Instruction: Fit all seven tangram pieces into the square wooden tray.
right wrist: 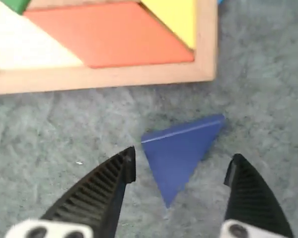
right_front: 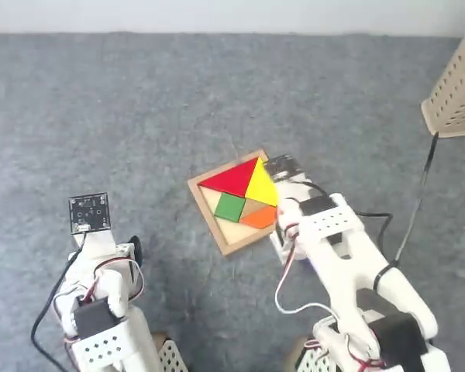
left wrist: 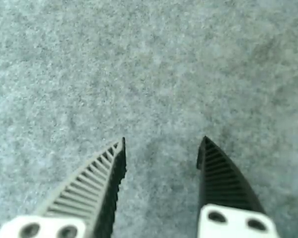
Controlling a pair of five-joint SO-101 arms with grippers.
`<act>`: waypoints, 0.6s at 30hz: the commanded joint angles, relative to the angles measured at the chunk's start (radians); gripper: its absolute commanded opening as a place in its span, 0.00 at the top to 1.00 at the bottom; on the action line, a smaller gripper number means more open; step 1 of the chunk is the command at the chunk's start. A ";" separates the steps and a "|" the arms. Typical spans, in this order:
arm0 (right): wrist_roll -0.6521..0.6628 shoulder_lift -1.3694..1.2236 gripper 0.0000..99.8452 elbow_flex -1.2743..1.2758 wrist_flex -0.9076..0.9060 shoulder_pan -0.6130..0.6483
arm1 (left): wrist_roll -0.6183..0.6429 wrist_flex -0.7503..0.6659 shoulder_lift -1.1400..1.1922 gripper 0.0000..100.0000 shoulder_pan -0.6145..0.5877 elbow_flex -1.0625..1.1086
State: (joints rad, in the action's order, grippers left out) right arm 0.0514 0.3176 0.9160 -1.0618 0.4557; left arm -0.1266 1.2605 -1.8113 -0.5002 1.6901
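The square wooden tray (right_front: 221,169) sits mid-table, turned cornerwise. Inside lie a red triangle (right_front: 232,180) at the far side, a yellow triangle (right_front: 260,186) to its right, a green square (right_front: 229,207), a small brown triangle (right_front: 252,207) and an orange parallelogram (right_front: 260,220) along the near-right rim. A blue triangle (right wrist: 181,148) lies flat on the carpet, just outside that rim, not touching it.

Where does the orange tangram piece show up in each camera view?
High view: orange parallelogram in the wooden tray, at the edge nearest the right arm.
Right wrist view: inside the tray's rim, across it from the blue triangle on the carpet.
Left wrist view: faces grey carpet away from the tray.
Shared landmark: the yellow triangle touching it.
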 commanded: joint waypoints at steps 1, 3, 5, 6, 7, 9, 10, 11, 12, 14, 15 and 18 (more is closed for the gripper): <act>-0.052 0.004 0.70 -0.038 0.007 0.045 | 0.009 0.003 -0.011 0.77 0.002 -0.005; -0.097 0.002 0.70 -0.038 0.019 0.048 | 0.009 0.003 -0.011 0.77 0.002 -0.005; -0.143 0.002 0.70 -0.037 0.018 0.047 | 0.009 0.003 -0.011 0.77 0.002 -0.005; -0.155 0.002 0.70 -0.035 0.018 0.045 | 0.009 0.003 -0.011 0.77 0.002 -0.005; -0.163 0.001 0.70 -0.034 0.015 0.039 | 0.009 0.003 -0.011 0.77 0.002 -0.005; -0.167 -0.025 0.70 -0.034 0.018 0.015 | 0.009 0.003 -0.011 0.77 0.002 -0.005; -0.166 -0.048 0.70 -0.037 0.019 -0.004 | 0.009 0.003 -0.011 0.77 0.002 -0.005; -0.166 -0.079 0.70 -0.041 0.019 -0.018 | 0.009 0.003 -0.011 0.77 0.002 -0.005; -0.166 -0.111 0.70 -0.051 0.031 -0.030 | 0.009 0.003 -0.011 0.77 0.002 -0.005; -0.167 -0.166 0.70 -0.063 0.071 -0.039 | 0.009 0.003 -0.011 0.77 0.002 -0.005; -0.173 -0.186 0.70 -0.066 0.088 -0.039 | 0.009 0.003 -0.011 0.77 0.002 -0.005; -0.175 -0.213 0.70 -0.086 0.081 -0.041 | 0.009 0.003 -0.011 0.77 0.002 -0.005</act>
State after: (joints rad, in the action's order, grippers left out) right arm -0.1112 0.1304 0.8807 -1.0065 0.4342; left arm -0.1266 1.2605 -1.8113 -0.5002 1.6901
